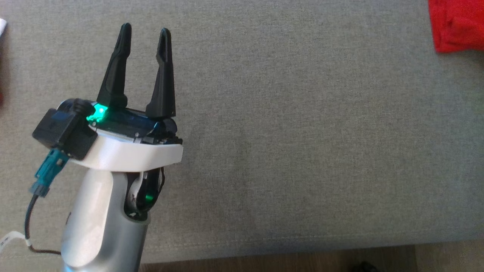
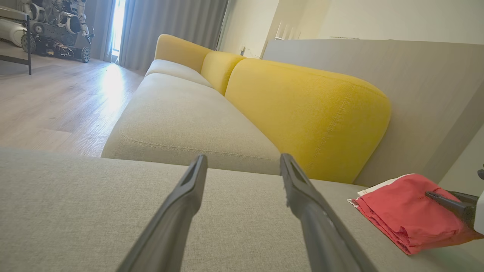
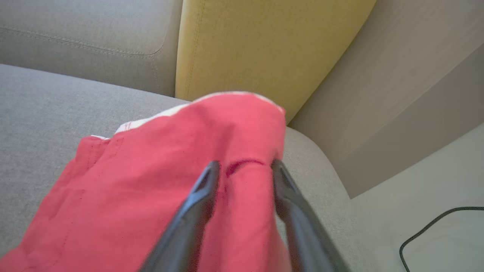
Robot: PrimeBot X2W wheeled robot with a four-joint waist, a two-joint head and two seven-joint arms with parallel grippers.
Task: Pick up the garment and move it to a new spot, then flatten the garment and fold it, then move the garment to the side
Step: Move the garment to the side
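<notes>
Garment (image 3: pixel 170 162), red cloth folded into a flat stack of several layers, lies at the far right corner of the grey sofa seat (image 1: pixel 302 132), close to the yellow back cushion (image 3: pixel 245 45), with a strip of white (image 3: pixel 151 119) showing along its far edge. It looks thin, light and limp. It should sag and drape when lifted, and the layers would likely slide apart or unfold if only the top one were pinched. The safest hold is probably at a folded edge or corner, where all layers can be caught together, ideally at two corners for an even lift. Right gripper (image 3: pixel 245 168) sits just over the top of the stack near its right end. Its two dark fingers stand parted with a small crease of cloth between them, clamping nothing; whether the tips touch the fabric cannot be told. Left gripper (image 1: pixel 145 30) hangs over bare seat well to the left of the garment, fingers spread wide and empty. Beyond the sofa's right end, a dark cable (image 3: pixel 435 226) shows against the pale wall.
</notes>
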